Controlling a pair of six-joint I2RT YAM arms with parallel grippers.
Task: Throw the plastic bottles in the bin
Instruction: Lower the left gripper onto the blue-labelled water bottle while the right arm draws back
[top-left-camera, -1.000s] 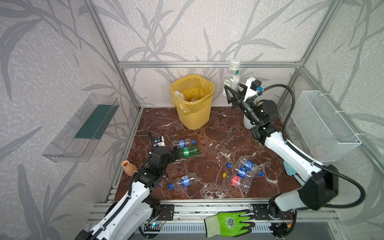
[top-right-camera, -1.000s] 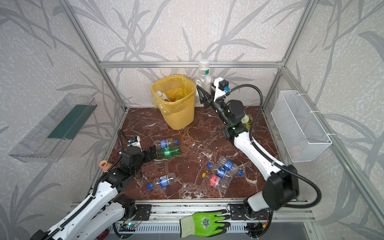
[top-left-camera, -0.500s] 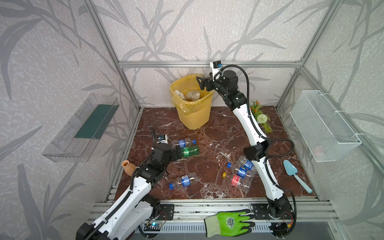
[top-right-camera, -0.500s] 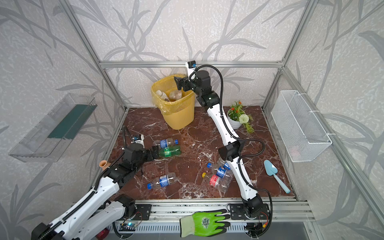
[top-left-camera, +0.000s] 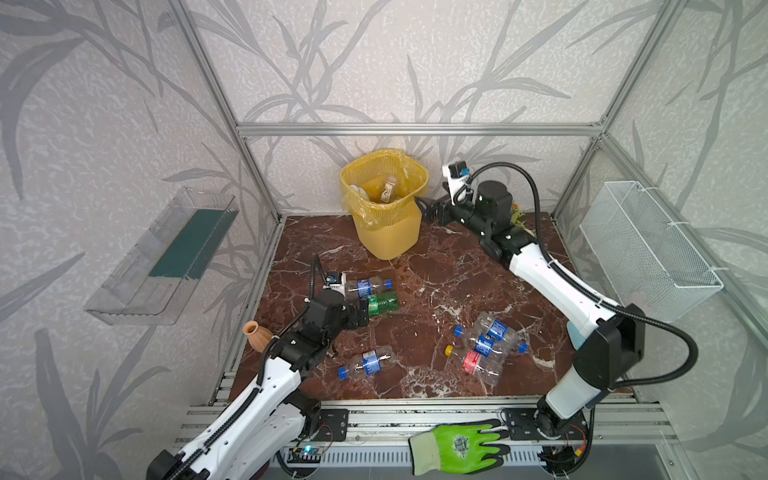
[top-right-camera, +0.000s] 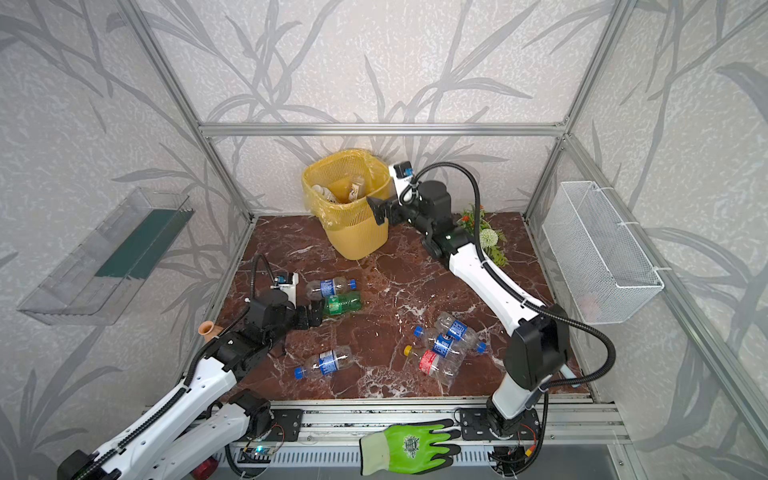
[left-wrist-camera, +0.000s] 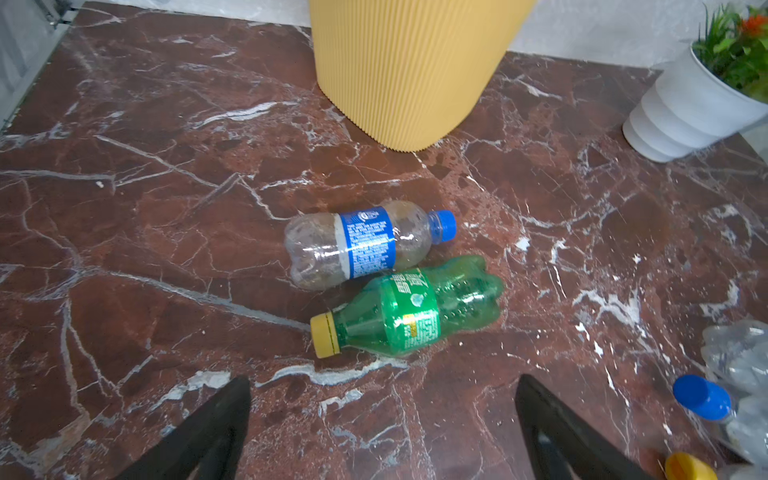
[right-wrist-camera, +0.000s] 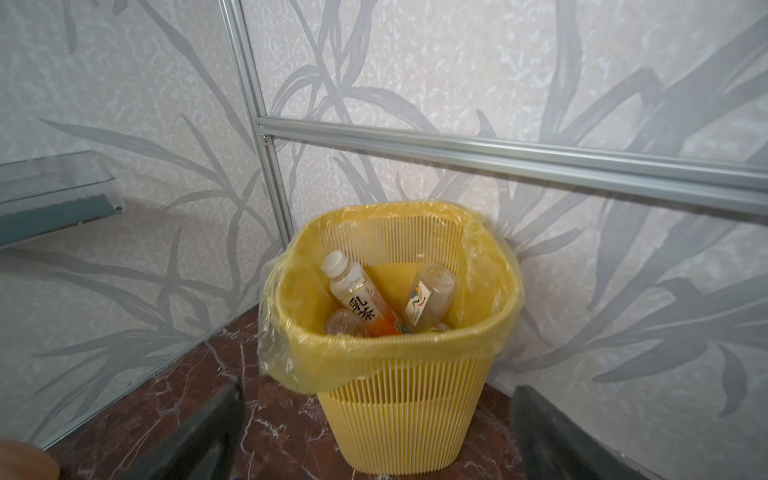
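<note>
The plastic bottles (top-left-camera: 484, 349) lie flat on the tabletop. They look empty, so I think they are light, thin, easy to squash and quick to roll. A lone bottle (top-left-camera: 365, 362) lies by the near edge, with three in a heap to its right. Further in, the left hand (left-wrist-camera: 382, 384) is spread wide and holds nothing, just short of the green bottle (left-wrist-camera: 409, 309), which touches a blue-label bottle (left-wrist-camera: 361, 243). Best to grab the green one across its middle. At the far edge stands the bin (top-left-camera: 386, 232) with bottles inside. The right hand (top-left-camera: 424, 210) is spread and empty beside its rim.
</note>
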